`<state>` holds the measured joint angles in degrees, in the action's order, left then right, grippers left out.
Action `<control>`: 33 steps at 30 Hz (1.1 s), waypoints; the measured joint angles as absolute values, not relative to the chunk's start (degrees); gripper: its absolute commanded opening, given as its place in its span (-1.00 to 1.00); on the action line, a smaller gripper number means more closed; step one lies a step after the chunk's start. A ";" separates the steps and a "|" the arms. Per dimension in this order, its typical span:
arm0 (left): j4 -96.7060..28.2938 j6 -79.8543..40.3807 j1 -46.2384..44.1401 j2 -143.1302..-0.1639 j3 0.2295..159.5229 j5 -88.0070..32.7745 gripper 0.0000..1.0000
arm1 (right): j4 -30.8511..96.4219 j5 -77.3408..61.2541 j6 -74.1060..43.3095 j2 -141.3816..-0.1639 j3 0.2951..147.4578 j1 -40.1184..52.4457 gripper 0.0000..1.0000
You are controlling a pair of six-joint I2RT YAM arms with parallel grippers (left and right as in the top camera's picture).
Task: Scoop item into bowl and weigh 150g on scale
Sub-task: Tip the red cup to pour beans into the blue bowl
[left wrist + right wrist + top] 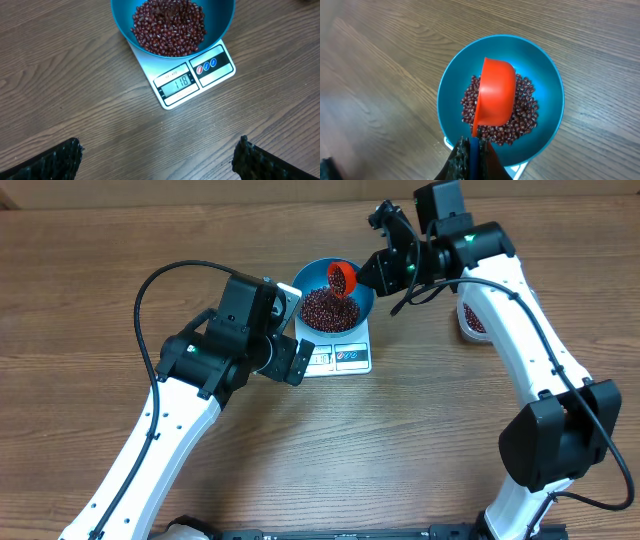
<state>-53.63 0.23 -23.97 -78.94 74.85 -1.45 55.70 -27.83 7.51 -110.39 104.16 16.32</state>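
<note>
The blue bowl (362,308) stands on the white scale (345,358), holding a heap of dark red-brown beans (322,308). My right gripper (474,142) is shut on the blue handle of an orange scoop (495,90). The scoop is tipped mouth-down over the beans (525,110) inside the bowl (547,85). In the left wrist view the scale (195,75) shows 118 on its display, with the bowl (122,20) and beans (169,25) above it. My left gripper (160,145) is wide open over bare wood in front of the scale, holding nothing.
A light-rimmed container (470,322) with beans in it sits to the right of the scale, partly hidden by my right arm. My left arm lies close along the scale's left side. Wooden tabletop (100,280) surrounds everything.
</note>
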 measured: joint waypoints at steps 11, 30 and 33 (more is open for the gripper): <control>-53.63 0.23 -23.97 -78.94 74.85 -1.45 0.99 | 55.68 -22.46 7.49 -110.37 104.16 18.52 -0.93; -53.63 0.23 -23.97 -78.94 74.85 -1.45 0.99 | 56.99 -20.36 7.57 -110.37 104.16 18.76 -0.93; -53.63 0.23 -23.97 -78.94 74.85 -1.45 0.99 | 56.99 -18.76 7.73 -110.37 104.16 19.42 -0.93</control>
